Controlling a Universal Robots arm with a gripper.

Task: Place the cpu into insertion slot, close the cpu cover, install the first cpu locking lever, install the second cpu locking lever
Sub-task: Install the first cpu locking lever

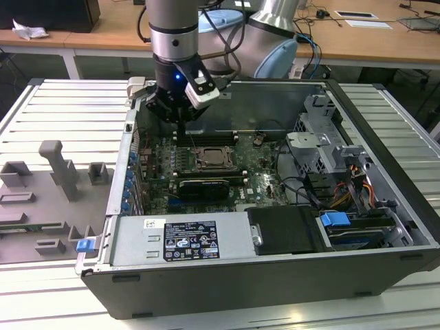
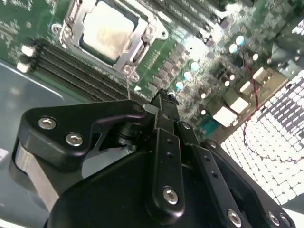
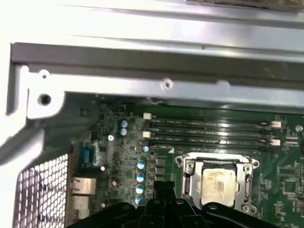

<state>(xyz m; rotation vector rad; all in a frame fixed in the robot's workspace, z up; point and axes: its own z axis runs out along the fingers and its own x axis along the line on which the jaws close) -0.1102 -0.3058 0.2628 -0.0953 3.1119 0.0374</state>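
1. The pincer (image 2: 163, 96) is clenched, its fingers pressed together with nothing between them.
2. It hangs over the green board (image 3: 285, 185), close to the long thin slots (image 3: 209, 133).
3. The chip (image 2: 108, 29) lies flat in its square slot (image 2: 137, 23), near the pincer but apart from it.
4. The shiny cover (image 2: 141, 46) lies down around the chip.
5. The board sits inside an open computer case (image 1: 275, 289).

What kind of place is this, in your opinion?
Probably a robotics lab or workshop: a robot arm hangs over an open computer case on a slatted metal bench, with wooden desks behind.
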